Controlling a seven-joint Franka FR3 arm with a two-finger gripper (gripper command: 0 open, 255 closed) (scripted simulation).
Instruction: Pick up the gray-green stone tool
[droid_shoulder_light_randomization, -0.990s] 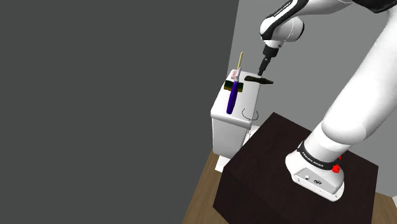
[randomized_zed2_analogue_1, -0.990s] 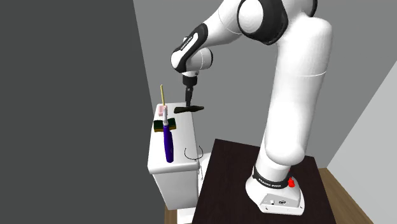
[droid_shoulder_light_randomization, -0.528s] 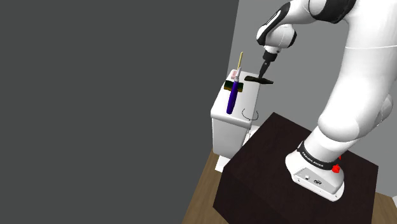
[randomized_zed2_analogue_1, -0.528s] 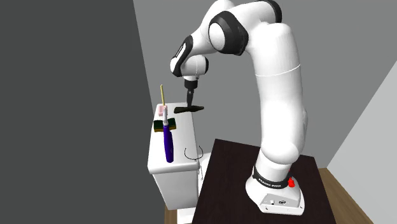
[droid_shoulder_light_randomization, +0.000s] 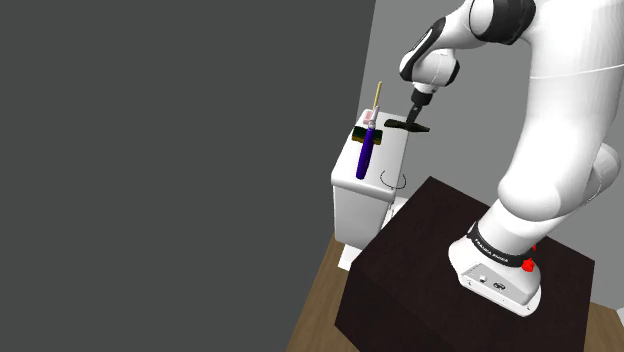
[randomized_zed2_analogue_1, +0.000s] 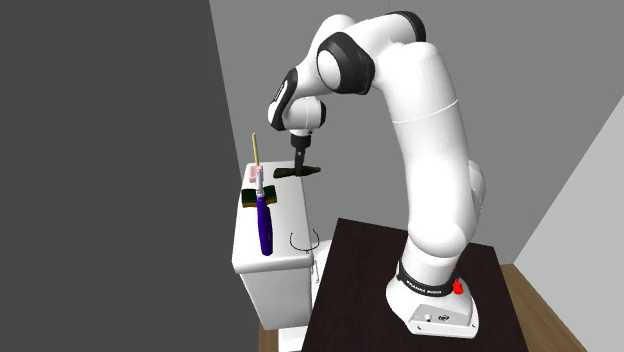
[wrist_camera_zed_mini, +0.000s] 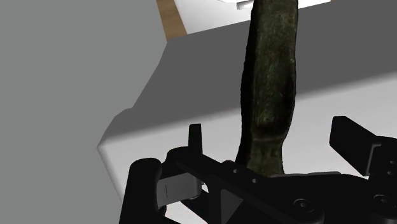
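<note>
The stone tool (droid_shoulder_light_randomization: 405, 125) is a long, dark gray-green piece lying across the far end of the white tank's top (droid_shoulder_light_randomization: 350, 175); it is also seen in the second exterior view (randomized_zed2_analogue_1: 297, 171). My gripper (droid_shoulder_light_randomization: 413, 108) stands right over it, pointing down (randomized_zed2_analogue_1: 298, 158). In the wrist view the tool (wrist_camera_zed_mini: 270, 76) runs out from between the fingers over the white top. The gripper (wrist_camera_zed_mini: 273, 135) is open: one black finger (wrist_camera_zed_mini: 196, 137) and the other (wrist_camera_zed_mini: 356, 137) stand on either side of the tool with gaps, not touching it.
On the same white top lie a purple-handled tool (droid_shoulder_light_randomization: 367, 150), a green-and-yellow sponge block (droid_shoulder_light_randomization: 362, 132), a thin yellow stick (droid_shoulder_light_randomization: 377, 95) and a black wire loop (droid_shoulder_light_randomization: 391, 180). Gray walls close in behind. The dark stand (droid_shoulder_light_randomization: 420, 270) sits close beside the tank.
The arm's upper links have swung in over the stand and folded. The gripper has come down to the stone tool, which has stayed in the same place.
</note>
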